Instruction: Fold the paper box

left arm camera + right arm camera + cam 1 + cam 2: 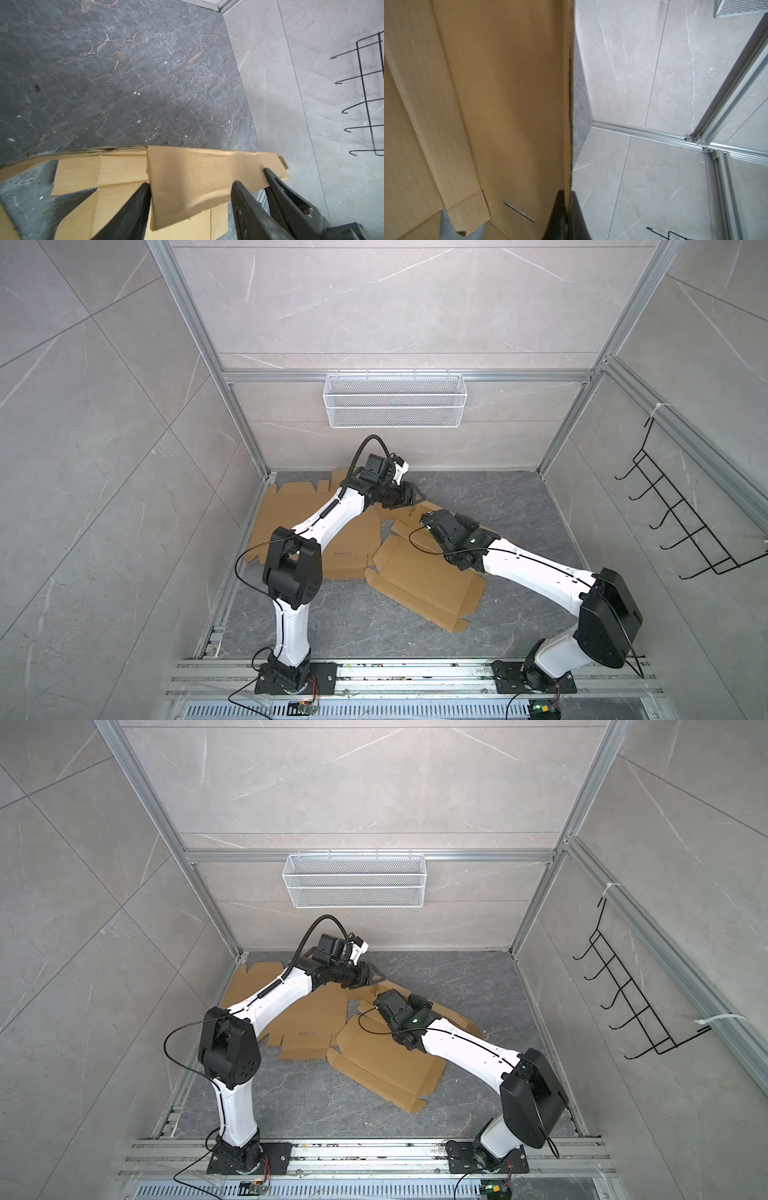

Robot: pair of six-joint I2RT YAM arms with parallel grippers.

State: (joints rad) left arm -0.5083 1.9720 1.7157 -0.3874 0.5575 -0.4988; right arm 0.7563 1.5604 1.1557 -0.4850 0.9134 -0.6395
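The paper box is a flat brown cardboard blank point(424, 585) lying askew on the dark floor, seen in both top views point(386, 1065). Its far flap point(197, 176) is lifted off the floor. My right gripper point(568, 195) is shut on the edge of this raised panel point(508, 104); in the top views its fingers are hidden under the wrist point(451, 531). My left gripper point(190, 184) is open, its two fingers standing in front of the flap's end with the cardboard spanning the gap. It reaches in from the left, just beyond the right wrist point(417, 495).
A second flat cardboard blank point(291, 514) lies under the left arm, against the back left corner. A white wire basket point(395, 400) hangs on the back wall. A black hook rack point(681, 522) hangs on the right wall. Aluminium frame rails point(245, 506) border the floor.
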